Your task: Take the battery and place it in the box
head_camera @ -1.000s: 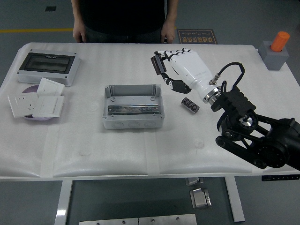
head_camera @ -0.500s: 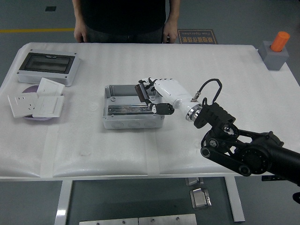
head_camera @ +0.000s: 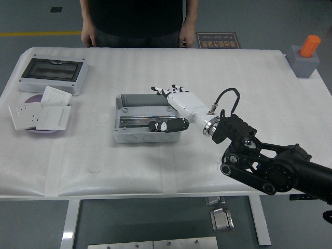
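Right hand over right half of box, palm down, fingers spread and released, thumb reaching low across box's front right part. Nothing gripped. Battery inside box, near front wall right of centre, just under and beside thumb tip; cannot tell if touching. Black arm entering from lower right of box.

Box grey, open-topped, mid-bench. Left of box, at bench's left edge: white switch plates stacked over a purple disc. Behind these, left and behind box: grey enclosure with dark clear lid. Far right of box, on bench's back corner: grey block with orange cylinder upright on it.

Behind box, beyond bench's far edge: person standing, dark top, one hand hanging at far edge to left, other hanging at far edge more or less behind box's right side. Neither touching anything on bench.
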You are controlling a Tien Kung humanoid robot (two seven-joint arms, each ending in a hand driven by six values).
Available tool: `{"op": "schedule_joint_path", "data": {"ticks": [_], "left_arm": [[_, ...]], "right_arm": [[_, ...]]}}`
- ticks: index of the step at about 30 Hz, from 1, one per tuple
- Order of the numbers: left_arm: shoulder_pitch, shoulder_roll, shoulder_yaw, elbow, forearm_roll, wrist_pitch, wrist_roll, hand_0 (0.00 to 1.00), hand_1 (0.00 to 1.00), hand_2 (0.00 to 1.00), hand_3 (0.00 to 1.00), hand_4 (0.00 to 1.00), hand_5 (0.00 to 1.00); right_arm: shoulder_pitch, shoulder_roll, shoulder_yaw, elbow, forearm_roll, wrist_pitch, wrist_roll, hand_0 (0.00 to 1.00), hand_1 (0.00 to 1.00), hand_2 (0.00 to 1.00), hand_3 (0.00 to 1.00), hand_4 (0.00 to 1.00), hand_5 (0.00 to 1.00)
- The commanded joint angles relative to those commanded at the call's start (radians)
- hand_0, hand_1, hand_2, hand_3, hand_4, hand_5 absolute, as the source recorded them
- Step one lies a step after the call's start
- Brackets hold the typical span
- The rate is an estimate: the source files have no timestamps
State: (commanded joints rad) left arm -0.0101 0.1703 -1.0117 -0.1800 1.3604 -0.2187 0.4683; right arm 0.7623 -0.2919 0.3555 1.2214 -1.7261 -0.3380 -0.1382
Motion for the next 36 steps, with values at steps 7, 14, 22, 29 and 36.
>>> {"op": "schedule_joint_path", "data": {"ticks": [7, 14, 22, 29, 36], "left_arm": [[-0.006, 0.003, 0.004, 0.000, -0.006, 0.002, -0.004, 0.656, 0.681, 0.517, 0.609, 0.494, 0.524], [-0.007, 0.006, 0.004, 0.000, -0.005, 0.003, -0.005, 0.655, 0.681, 0.515, 0.606, 0.477, 0.512], [-0.008, 0.008, -0.001, 0.000, 0.004, -0.001, -0.004, 0.655, 0.680, 0.511, 0.604, 0.454, 0.491], [-0.007, 0.009, -0.001, 0.000, 0.006, -0.003, -0.004, 0.654, 0.680, 0.510, 0.604, 0.444, 0.485], [-0.012, 0.011, -0.001, 0.000, 0.011, -0.003, -0.007, 0.654, 0.680, 0.510, 0.605, 0.444, 0.485]], "right_arm": [[0.091, -0.104, -0.103, -0.008, -0.095, -0.006, -0.012, 0.998, 0.921, 0.959, 0.998, 0.998, 0.626], [0.220, -0.191, -0.221, -0.078, -0.279, 0.056, 0.048, 0.998, 0.848, 0.891, 0.998, 0.998, 0.595], [0.261, -0.186, -0.105, -0.131, -0.495, 0.265, 0.227, 0.967, 0.784, 0.798, 0.839, 0.923, 0.396], [0.229, -0.186, -0.056, -0.155, -0.543, 0.379, 0.297, 0.937, 0.762, 0.769, 0.799, 0.832, 0.272], [0.213, -0.188, -0.031, -0.176, -0.543, 0.408, 0.327, 0.934, 0.760, 0.768, 0.793, 0.777, 0.195]]}}
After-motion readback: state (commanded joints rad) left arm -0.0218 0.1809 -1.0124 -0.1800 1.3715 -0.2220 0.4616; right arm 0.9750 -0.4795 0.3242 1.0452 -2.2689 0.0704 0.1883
